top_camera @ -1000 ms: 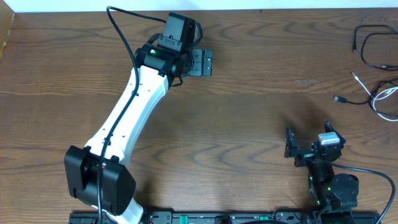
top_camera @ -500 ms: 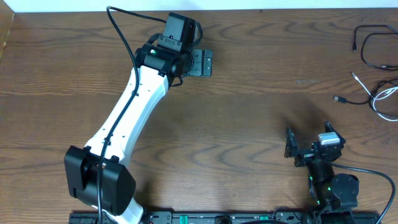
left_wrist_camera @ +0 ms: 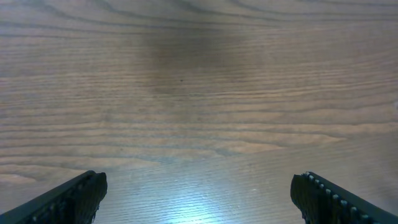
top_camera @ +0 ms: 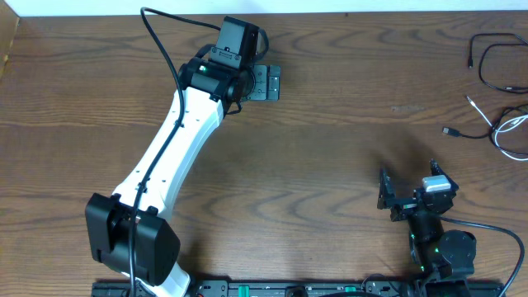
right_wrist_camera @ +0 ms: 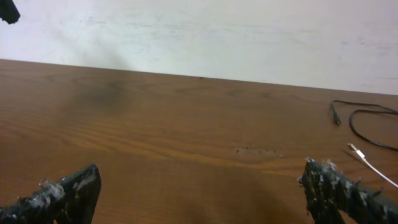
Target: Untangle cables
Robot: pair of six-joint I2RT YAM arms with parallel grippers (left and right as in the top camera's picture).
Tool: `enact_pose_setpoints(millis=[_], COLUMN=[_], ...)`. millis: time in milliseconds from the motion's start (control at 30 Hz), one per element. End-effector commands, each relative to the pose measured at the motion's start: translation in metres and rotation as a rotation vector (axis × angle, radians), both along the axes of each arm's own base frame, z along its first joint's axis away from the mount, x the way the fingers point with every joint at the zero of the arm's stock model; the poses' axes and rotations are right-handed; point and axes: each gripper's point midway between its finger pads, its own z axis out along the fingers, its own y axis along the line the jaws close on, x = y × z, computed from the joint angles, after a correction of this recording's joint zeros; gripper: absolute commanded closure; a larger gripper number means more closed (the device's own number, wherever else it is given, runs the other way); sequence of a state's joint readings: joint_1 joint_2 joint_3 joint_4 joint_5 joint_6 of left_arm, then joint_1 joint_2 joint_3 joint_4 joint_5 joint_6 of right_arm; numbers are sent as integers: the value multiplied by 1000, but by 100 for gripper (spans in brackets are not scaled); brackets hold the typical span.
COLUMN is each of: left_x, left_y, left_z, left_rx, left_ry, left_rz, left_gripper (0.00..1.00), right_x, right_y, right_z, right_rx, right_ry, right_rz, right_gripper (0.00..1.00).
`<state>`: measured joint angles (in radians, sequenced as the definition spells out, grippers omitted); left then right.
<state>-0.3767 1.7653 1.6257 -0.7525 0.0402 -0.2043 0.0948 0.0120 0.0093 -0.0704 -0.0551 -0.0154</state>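
The cables lie at the table's far right edge, partly cut off by the overhead view. The black cable (top_camera: 480, 66) curls at the back and the white cable (top_camera: 497, 136) loops just in front of it. My left gripper (top_camera: 272, 82) hangs open over bare wood at the back left, far from them. In the left wrist view the left gripper (left_wrist_camera: 199, 205) has nothing between its fingers. My right gripper (top_camera: 408, 175) stands open near the front right, short of the cables. The right wrist view puts the black cable (right_wrist_camera: 336, 113) and the white plug end (right_wrist_camera: 356, 149) ahead of the right gripper (right_wrist_camera: 202, 199), to its right.
The brown wooden table (top_camera: 330, 148) meets a pale wall (right_wrist_camera: 217, 37) at the back. The left arm's white link (top_camera: 169, 157) slants across the left half of the table. The right arm's base (top_camera: 445, 252) sits at the front right.
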Motion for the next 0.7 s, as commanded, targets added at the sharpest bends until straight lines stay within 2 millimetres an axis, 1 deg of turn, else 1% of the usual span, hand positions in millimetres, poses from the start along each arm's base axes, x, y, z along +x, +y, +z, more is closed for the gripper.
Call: enact_pose_setpoints(millis=[0,67,133,200,300,333,367,400,500,567,633,667], left_x=[0,-3,-4,-12,-26,-31,-36,-42,-49,-58,-70,-85], left_y=[11,14,30,39,52,60,68,84,106,120,135,149], left_z=[29,41,56,68,78,80,80,81,79,75,69,63], left_rx=[31,33,74,72,62,60,58,43,-18,-50,-70,-79], left_ry=[-80,-108,-152,-169,-191,-199,-206,-233,-303,-339,-376,-428], left_rz=[17,20,60,74,94,108,124,156,199,222,251,283], left_gripper=[1,1,1,1,1,1,1,1,1,1,1,1], right_x=[0,0,0,0,0,0,0,0,0,0,0,0], right_y=[0,0,0,0,0,0,0,0,0,0,0,0], right_z=[-1,-1,-1,-1,-1,-1,-1,-1,-1,-1,-1,-1], right_rx=[-9,-9,-8,-8,-9,-8,-9,-9,-9,-9,-9,-9], right_ry=[-2,-2,-2,-2,-2,-2,-2,-2,-2,-2,-2,-2], right_rz=[-3,-3,-3,-3,-3,-3,-3,-3,-3,-3,-3,-3], right_gripper=[1,1,1,1,1,1,1,1,1,1,1,1])
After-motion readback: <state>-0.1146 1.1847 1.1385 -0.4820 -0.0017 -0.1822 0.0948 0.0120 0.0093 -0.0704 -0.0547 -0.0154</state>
